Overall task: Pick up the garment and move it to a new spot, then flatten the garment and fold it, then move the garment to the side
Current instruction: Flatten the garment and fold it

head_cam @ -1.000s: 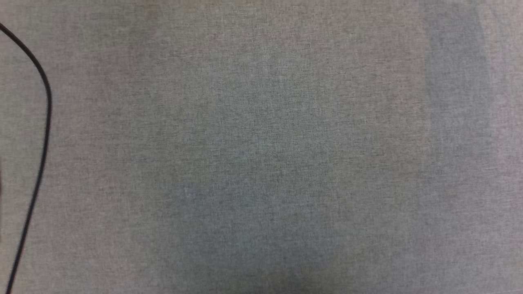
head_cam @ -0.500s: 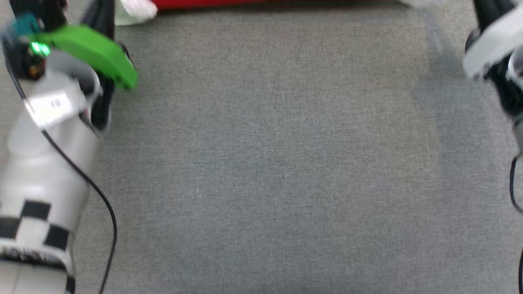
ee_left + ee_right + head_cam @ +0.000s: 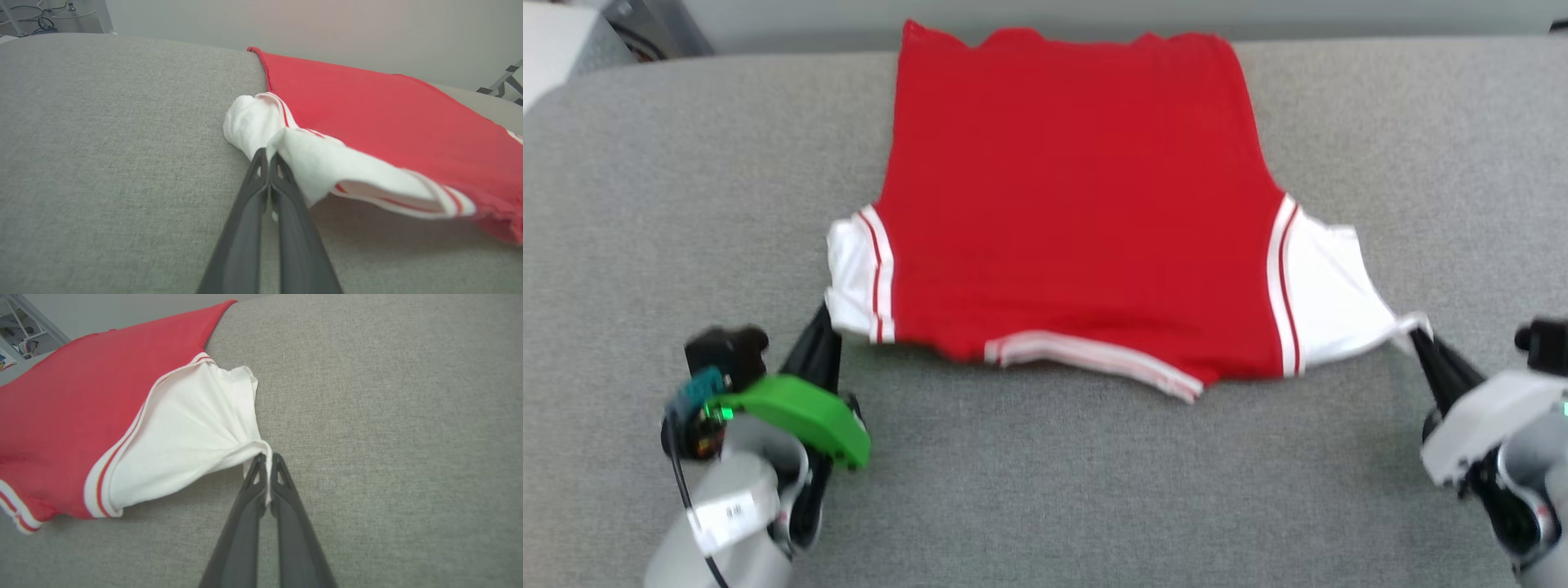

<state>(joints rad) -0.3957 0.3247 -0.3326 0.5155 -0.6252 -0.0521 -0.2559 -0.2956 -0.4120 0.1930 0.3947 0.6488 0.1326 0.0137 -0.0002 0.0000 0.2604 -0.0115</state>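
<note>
Now that the head camera has tilted up, the whole red jersey T-shirt [image 3: 1078, 188] is finally in frame, and that's the big change. 1 second ago the head view was basically just grey fabric, and 0.5 seconds ago there was only a red sliver along the top edge. Pretty sure that's the camera moving and the shirt moving too, since the entire picture shifted. Anyway, the shirt lies spread on the grey fabric-covered counter [image 3: 1045, 490], plain red side up, hem reaching the counter's far edge, sleeves and striped trim [image 3: 1094, 359] toward the robot. The left gripper [image 3: 827, 320] is clamped fully closed on the bunched white left sleeve [image 3: 854, 273]. The right gripper [image 3: 1414, 333] is pinched closed on the tip of the white right sleeve [image 3: 1327, 286], which is pulled out into a point. In both wrist views the near edge hangs a little off the counter with shadow under it, while the far part rests flat. My read: this is the lay-down bit rolling into flattening, with the 2 sleeves held taut to spread the body, and folding hasn't started. The left sleeve is way more scrunched than the right, so that side probably needs smoothing before any fold.
</note>
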